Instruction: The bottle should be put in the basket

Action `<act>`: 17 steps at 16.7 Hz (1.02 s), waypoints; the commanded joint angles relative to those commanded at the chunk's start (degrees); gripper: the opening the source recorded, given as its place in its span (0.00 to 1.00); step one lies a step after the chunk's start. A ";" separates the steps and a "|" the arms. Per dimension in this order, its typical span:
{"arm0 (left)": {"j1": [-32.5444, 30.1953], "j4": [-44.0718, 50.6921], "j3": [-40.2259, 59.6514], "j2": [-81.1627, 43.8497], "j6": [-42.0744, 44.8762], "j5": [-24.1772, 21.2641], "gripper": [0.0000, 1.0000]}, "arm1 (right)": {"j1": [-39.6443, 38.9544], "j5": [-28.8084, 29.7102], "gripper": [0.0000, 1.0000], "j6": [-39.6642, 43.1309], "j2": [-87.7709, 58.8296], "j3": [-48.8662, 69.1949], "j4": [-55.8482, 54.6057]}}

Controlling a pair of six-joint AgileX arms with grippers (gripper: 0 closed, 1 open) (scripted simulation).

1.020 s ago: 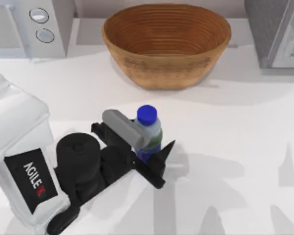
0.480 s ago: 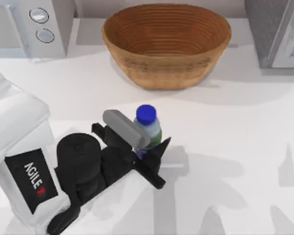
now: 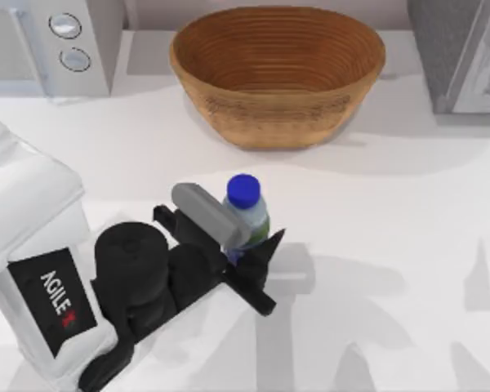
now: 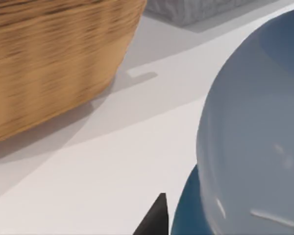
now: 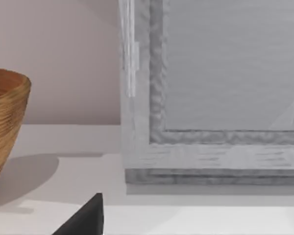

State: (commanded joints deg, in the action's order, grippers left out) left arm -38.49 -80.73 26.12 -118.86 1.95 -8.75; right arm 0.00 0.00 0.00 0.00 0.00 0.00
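While the bottle (image 3: pixel 247 214) stands upright on the table (image 3: pixel 392 245), well short of the basket (image 3: pixel 278 73), the left gripper (image 3: pixel 243 245) clasps its body from the side, leaving the cap free for lifting.
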 joint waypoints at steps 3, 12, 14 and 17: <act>0.13 1.51 -0.45 1.88 0.09 -0.33 0.00 | 0.00 0.00 1.00 0.00 0.00 0.00 0.00; 4.07 25.93 -8.57 35.27 0.75 -3.63 0.00 | 0.00 0.00 1.00 0.00 0.00 0.00 0.00; 5.27 33.32 -11.06 45.85 0.93 -4.60 0.00 | 0.00 0.00 1.00 0.00 0.00 0.00 0.00; 6.97 44.02 -14.67 60.61 1.21 -6.05 0.00 | 0.00 0.00 1.00 0.00 0.00 0.00 0.00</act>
State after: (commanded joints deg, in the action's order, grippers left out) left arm -31.51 -36.71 11.45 -58.24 3.15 -14.79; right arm 0.00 0.00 0.00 0.00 0.00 0.00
